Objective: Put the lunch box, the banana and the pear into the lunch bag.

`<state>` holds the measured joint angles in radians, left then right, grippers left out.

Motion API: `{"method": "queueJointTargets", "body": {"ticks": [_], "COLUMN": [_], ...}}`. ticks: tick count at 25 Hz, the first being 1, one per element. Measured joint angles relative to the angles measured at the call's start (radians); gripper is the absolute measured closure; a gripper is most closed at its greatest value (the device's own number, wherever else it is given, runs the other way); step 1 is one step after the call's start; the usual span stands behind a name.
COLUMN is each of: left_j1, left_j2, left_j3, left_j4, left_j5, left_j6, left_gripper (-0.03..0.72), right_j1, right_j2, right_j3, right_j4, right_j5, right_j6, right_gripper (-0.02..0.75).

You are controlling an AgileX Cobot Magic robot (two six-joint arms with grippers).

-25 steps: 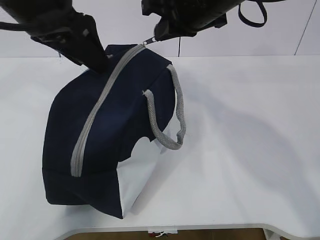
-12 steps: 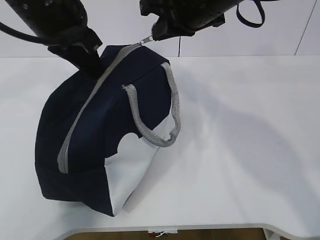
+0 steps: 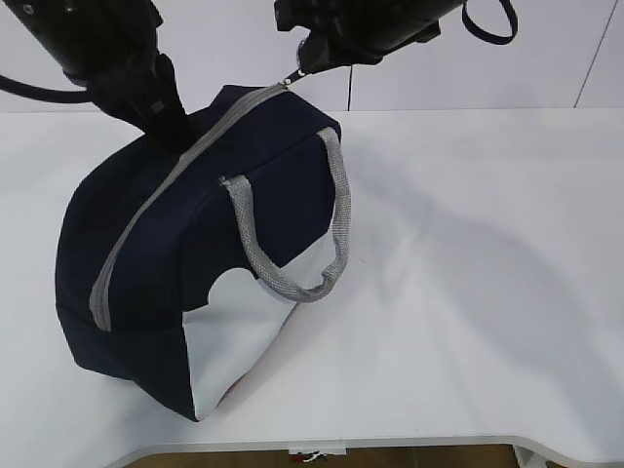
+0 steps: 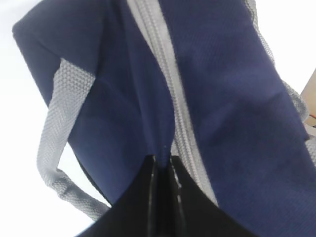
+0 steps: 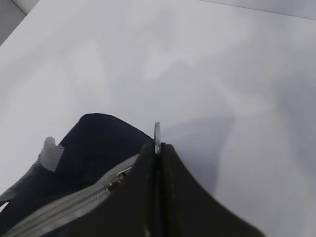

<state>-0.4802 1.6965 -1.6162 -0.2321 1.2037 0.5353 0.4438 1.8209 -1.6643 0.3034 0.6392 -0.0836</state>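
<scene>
left gripper point(image 4: 162, 160) on lunch bag point(image 3: 166, 253) fabric

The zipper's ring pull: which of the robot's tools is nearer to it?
Right. The right tool is shut on the ring pull; the left tool pinches the lunch bag fabric beside the zipper, farther along.

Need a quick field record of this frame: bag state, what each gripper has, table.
bag: navy lunch bag tilted on the table, zipper closed
left gripper: shut on a pinch of bag fabric beside the zipper
right gripper: shut on the ring pull at the zipper's far end
handle: grey webbing loop hanging down the near side
food and box: none in view
</scene>
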Motion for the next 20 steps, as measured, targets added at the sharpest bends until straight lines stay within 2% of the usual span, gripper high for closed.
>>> {"method": "queueJointTargets", "body": {"ticks": [10,20], "left_j1": [0.0,0.0], "left_j2": [-0.073,-0.101], "left_j3": [0.0,0.0], "left_j4": [-0.002,0.01], "left_j5": [0.005,0.022], "left_j6": [0.037,0.04], "left_gripper": [0.694,0.694], "right_j1": [-0.06,-0.068], "right_j2": [0.078,0.186], "right_j3": [0.0,-0.006], "right_j4": [-0.023,-0.014], "right_j5": [-0.016,-0.021], "right_j6": [-0.002,-0.002], "right_gripper": [0.724,0.724]}}
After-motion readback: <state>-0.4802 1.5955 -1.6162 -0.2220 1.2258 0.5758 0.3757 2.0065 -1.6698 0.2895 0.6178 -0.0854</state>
